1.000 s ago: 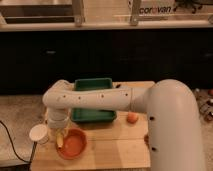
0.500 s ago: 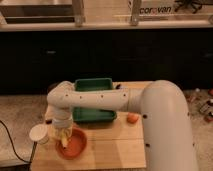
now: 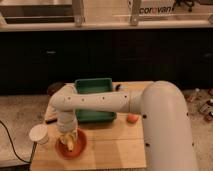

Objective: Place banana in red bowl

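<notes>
The arm reaches across the wooden surface (image 3: 115, 145) from the right and bends down at its wrist, so that the pincer (image 3: 68, 136) hangs directly above the red bowl (image 3: 70, 145) at the front left corner. That placement makes sense for a drop: the bowl is shallow, and coming straight down over its middle keeps the banana (image 3: 70, 143) from catching on the thick rim. The banana shows as a pale yellow sliver inside the bowl, just under the pincer; whether it rests on the bowl's floor or hangs from the fingers I cannot tell, nor whether the pincer is spread or pinching it. Judging by this, the task looks close to done, with a clean lift, after release if that is still to come, probably what remains. The white cup (image 3: 38, 134) stands just beside the bowl on its left, close enough that a sideways exit could knock it, so a vertical retreat seems safer. The green tray (image 3: 94, 86) sits behind the arm, and a small orange object (image 3: 132, 118) lies well apart to the right.
</notes>
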Robot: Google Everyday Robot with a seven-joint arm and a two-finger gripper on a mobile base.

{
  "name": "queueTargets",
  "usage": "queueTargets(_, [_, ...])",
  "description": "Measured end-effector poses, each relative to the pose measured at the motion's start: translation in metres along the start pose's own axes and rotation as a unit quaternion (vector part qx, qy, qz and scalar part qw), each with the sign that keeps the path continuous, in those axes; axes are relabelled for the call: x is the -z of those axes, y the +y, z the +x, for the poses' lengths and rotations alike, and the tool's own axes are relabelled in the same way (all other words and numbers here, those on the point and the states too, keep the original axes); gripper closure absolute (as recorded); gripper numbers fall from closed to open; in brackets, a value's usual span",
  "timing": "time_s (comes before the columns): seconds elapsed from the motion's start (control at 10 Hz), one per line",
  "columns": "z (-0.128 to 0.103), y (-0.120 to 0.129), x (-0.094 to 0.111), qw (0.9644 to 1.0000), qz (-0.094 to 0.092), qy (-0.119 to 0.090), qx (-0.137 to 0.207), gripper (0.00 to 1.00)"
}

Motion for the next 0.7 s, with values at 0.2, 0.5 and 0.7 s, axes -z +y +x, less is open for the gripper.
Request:
queueTargets(0.2, [-0.007, 0.004, 0.005, 1.0, -0.009, 0.004, 0.0, 0.2])
queueTargets(0.5, [-0.008, 0.013, 0.009, 0.9999, -0.015, 0.008, -0.002, 0.2])
queueTargets(0.7, [0.006, 0.022, 0.014, 0.9997, -0.014, 0.016, -0.01, 0.2])
